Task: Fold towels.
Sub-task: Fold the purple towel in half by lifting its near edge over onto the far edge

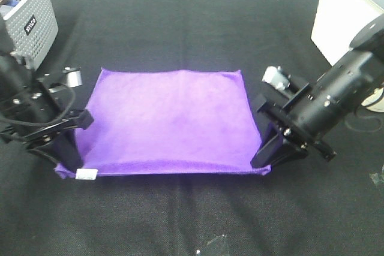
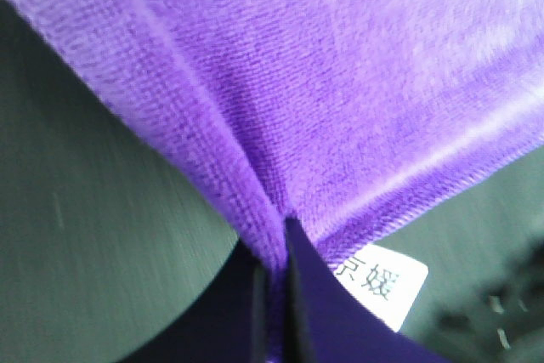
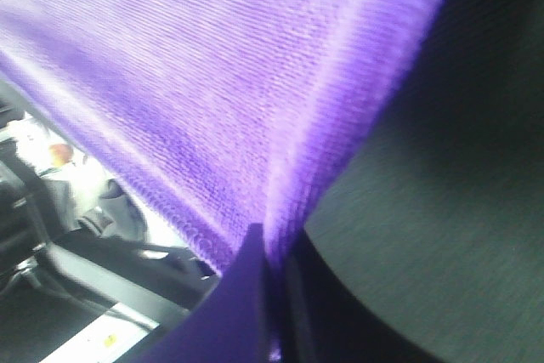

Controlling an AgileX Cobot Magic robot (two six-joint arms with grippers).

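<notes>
On the black table (image 1: 180,226), only the towel's far part lies flat; left gripper (image 1: 71,159) and right gripper (image 1: 262,159) pinch its near corners. Lift unevenly and you risk a corner slipping free.

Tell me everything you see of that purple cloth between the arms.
The purple towel is a fuzzy, soft-looking cloth with a stitched hem and a small white tag at its near left corner. Only its far part lies spread on the black table cover. The left gripper and right gripper are each shut on a near corner, pinching it.
</notes>
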